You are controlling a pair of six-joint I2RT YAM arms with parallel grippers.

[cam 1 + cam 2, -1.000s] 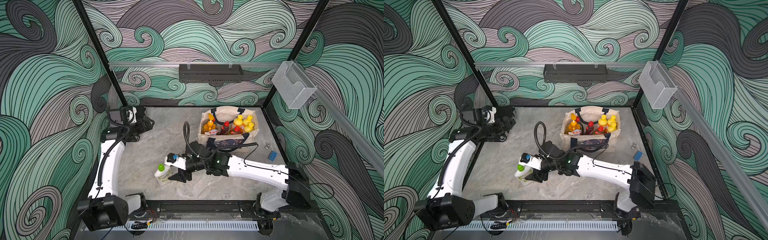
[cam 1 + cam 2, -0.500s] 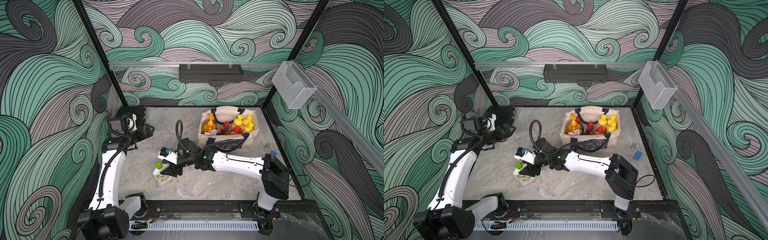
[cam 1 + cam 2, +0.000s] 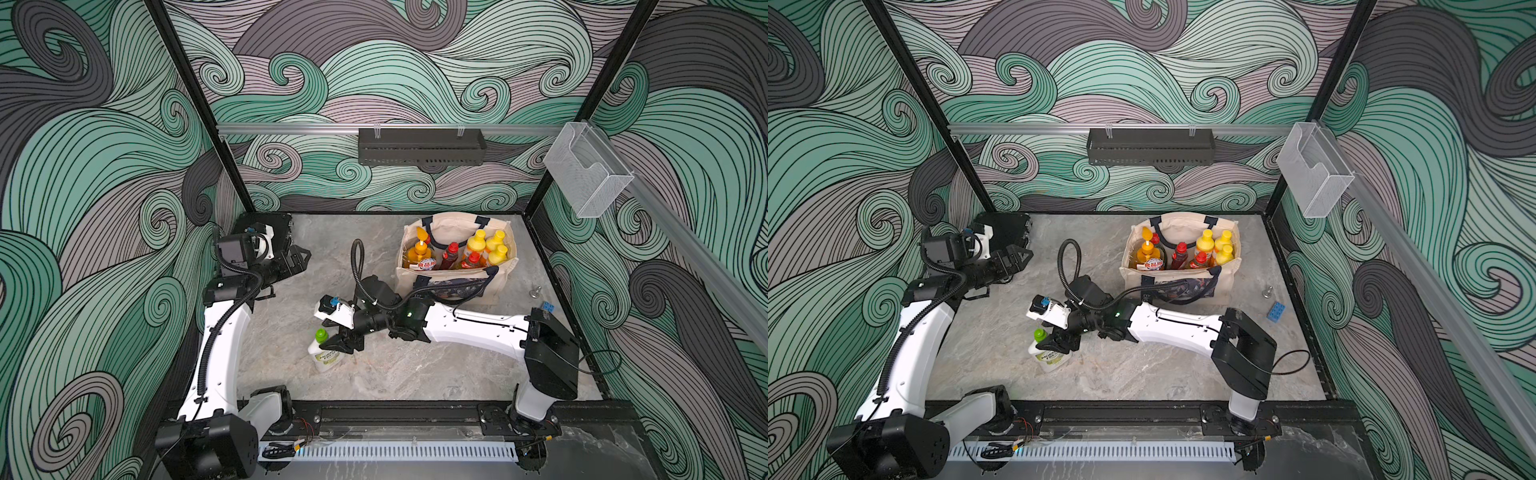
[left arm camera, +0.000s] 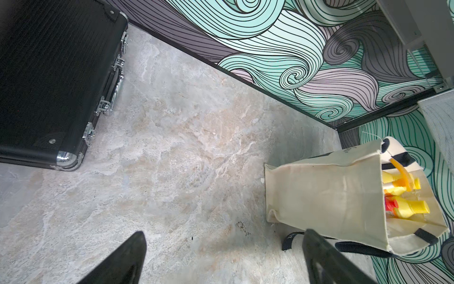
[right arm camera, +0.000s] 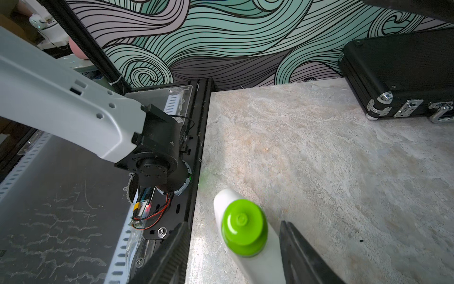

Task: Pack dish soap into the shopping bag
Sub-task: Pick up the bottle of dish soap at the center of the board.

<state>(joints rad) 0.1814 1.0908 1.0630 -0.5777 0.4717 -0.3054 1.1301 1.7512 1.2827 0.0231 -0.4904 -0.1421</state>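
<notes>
The white bottle [image 3: 323, 354], smooth plastic with a rounded shoulder and a glossy green cap, stands on the marbled, stone-look counter [image 3: 395, 374], well apart from the bag [image 3: 500, 282]. The right arm stretches low across the counter with its wrist tipped down. The right fingers [image 5: 302, 258], black and wedge-shaped, are spread to either side of the bottle just below the cap; one touches it and the other shows a gap.

The left arm is raised near the far left corner, and the left fingers [image 4: 122, 260] are spread wide with nothing between them.

The soft cream canvas bag stands open, its navy handles slack. It holds an orange pump bottle [image 3: 419, 251], yellow-capped bottles [image 3: 480, 239] and red-capped bottles [image 3: 451, 250]. A ribbed black case [image 4: 49, 73] with chrome latches lies beside the left arm. A blue block [image 3: 1276, 311] and a small metal piece [image 3: 1266, 291] lie near the bag.
</notes>
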